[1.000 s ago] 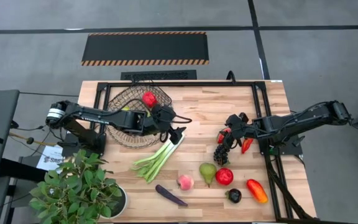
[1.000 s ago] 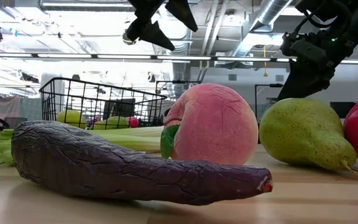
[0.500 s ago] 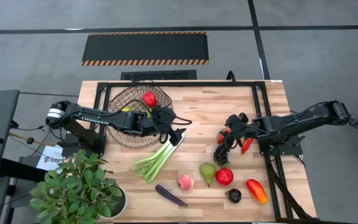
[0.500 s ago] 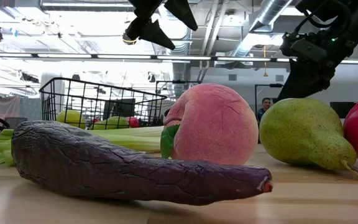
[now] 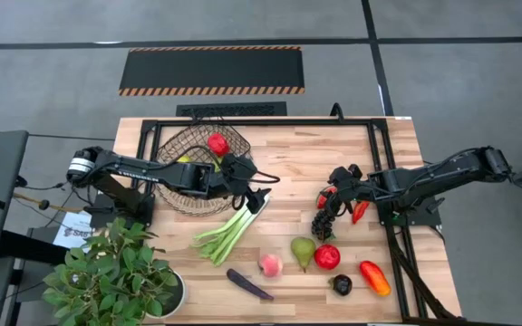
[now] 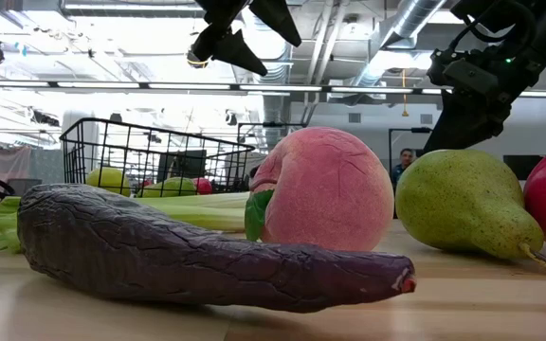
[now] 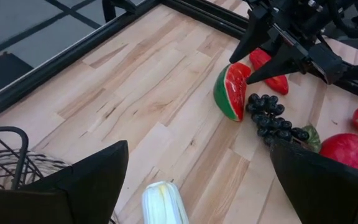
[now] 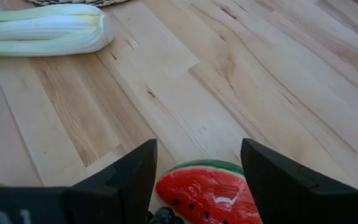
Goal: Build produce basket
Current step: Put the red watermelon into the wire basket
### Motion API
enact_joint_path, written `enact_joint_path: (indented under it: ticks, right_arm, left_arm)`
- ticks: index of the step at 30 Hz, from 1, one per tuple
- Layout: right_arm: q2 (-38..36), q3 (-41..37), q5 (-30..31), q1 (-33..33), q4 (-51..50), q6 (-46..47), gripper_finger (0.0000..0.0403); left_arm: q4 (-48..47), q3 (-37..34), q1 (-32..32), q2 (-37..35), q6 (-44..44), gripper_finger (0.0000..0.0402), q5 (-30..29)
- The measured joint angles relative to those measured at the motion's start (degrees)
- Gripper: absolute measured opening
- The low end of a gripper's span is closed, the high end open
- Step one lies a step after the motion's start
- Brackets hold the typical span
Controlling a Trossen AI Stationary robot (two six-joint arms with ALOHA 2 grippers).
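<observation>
Wooden counter point(image 5: 288, 163) under both my arms: the left end effector point(image 5: 259, 198) hangs fingers wide over the white end of the leek point(image 5: 229, 231), just beside the basket point(image 5: 193, 167), which already holds a red bell pepper point(image 5: 217, 143). The right end effector point(image 5: 332, 197) hovers half-open over the watermelon slice point(image 7: 230, 92), with the grapes point(image 7: 272, 118) and chilli point(image 7: 271, 70) crowding it.
</observation>
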Motion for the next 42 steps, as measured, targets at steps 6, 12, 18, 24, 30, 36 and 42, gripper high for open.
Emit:
enact_joint_path:
  ticks: [6,12,18,24,30,36,42]
  right_arm:
    - [0.02,0.00,0.00,0.00,0.00,0.00,0.0255]
    - [0.02,0.00,0.00,0.00,0.00,0.01,0.0255]
    - [0.02,0.00,0.00,0.00,0.00,0.01,0.0255]
    - [0.02,0.00,0.00,0.00,0.00,0.02,0.0255]
    - [0.02,0.00,-0.02,0.00,0.00,0.02,0.0255]
    - [0.02,0.00,-0.02,0.00,0.00,0.01,0.0255]
    - [0.02,0.00,-0.02,0.00,0.00,0.02,0.0255]
  left_arm:
    - [-0.01,0.00,0.00,0.00,0.02,0.0377,0.17]
    - [-0.01,0.00,0.00,0.00,0.59,0.0377,0.17]
    - [-0.01,0.00,0.00,0.00,1.56,0.0377,0.17]
    - [0.01,0.00,0.00,0.00,3.15,0.0377,0.17]
    - [0.01,0.00,0.30,0.00,4.31,0.0377,0.15]
    - [0.00,0.00,0.50,0.00,5.18,0.0377,1.73]
    - [0.01,0.00,0.48,0.00,5.14,0.0377,1.73]
